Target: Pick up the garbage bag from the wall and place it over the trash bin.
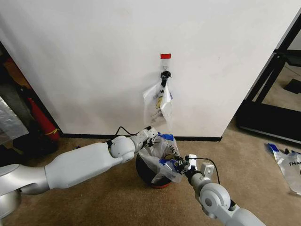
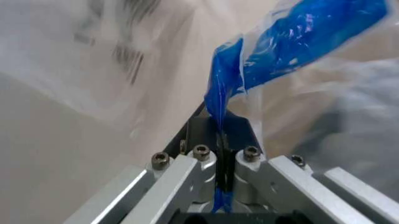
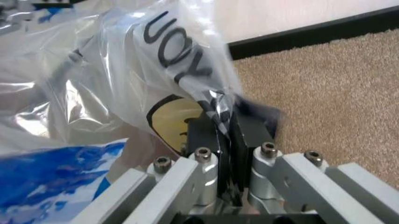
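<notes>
Plastic garbage bag (image 1: 162,155) over one trash bin (image 1: 151,175), pinched by two grippers: left (image 1: 154,133), right (image 1: 181,165).

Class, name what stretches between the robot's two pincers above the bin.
In the head view, the garbage bag spans from left pincer to right pincer, over the trash bin.
</notes>
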### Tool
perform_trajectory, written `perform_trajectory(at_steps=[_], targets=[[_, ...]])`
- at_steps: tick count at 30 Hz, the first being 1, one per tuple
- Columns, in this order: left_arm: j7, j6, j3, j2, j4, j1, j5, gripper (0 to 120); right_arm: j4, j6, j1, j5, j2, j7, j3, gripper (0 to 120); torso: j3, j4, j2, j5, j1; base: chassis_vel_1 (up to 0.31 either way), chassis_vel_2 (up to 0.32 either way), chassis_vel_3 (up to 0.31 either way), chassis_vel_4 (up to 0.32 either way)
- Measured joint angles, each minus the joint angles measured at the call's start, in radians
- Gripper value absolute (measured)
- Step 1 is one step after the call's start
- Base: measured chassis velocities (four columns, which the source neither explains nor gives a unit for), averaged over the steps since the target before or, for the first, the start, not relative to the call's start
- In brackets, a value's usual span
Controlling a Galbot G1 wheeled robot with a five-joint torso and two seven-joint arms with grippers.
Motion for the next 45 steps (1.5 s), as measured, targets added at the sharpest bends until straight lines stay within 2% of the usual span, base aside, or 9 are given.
perform_trajectory(at_steps=[10,17,28,36,40,42,45], targets=[[0.053,0.038,0.002,-0.042,0.152,-0.004,-0.019,0,-0.003,0.008,0.000,-0.021,-0.002,-0.017,-0.007,1,0.000,-0.0001,0.000,-0.0001,0.000,0.000,0.000,0.000,0.000],[0.080,0.043,0.000,-0.020,0.174,0.012,-0.025,0,-0.012,0.016,0.001,-0.029,-0.001,-0.025,-0.008,1,0.000,-0.0001,0.000,-0.0003,0.000,0.000,0.000,0.000,0.000],[0.098,0.043,-0.024,0.054,0.134,0.085,-0.040,0,-0.021,0.021,0.006,-0.037,-0.002,-0.031,-0.010,1,0.000,0.0001,0.000,-0.0006,0.000,0.000,0.000,0.000,0.000],[0.105,0.048,-0.047,0.073,0.098,0.101,-0.057,0,-0.019,0.022,0.009,-0.038,-0.002,-0.025,-0.015,1,0.000,0.0000,0.000,-0.0004,0.000,0.000,0.000,0.000,0.000],[0.085,0.049,-0.082,0.084,0.063,0.106,-0.051,15,-0.019,0.022,0.009,-0.040,0.004,-0.022,-0.015,1,0.000,-0.0001,0.000,-0.0005,0.000,0.000,0.000,0.000,0.000],[0.083,0.049,-0.091,0.089,0.052,0.106,-0.049,16,-0.019,0.023,0.009,-0.041,0.005,-0.022,-0.016,1,0.000,-0.0001,0.000,-0.0005,0.000,0.000,0.000,0.000,0.000],[0.079,0.050,-0.120,0.121,-0.004,0.106,-0.034,30,-0.021,0.025,0.010,-0.041,0.014,-0.020,-0.016,1,0.000,-0.0002,0.000,-0.0005,0.000,0.000,0.000,0.000,0.000]])
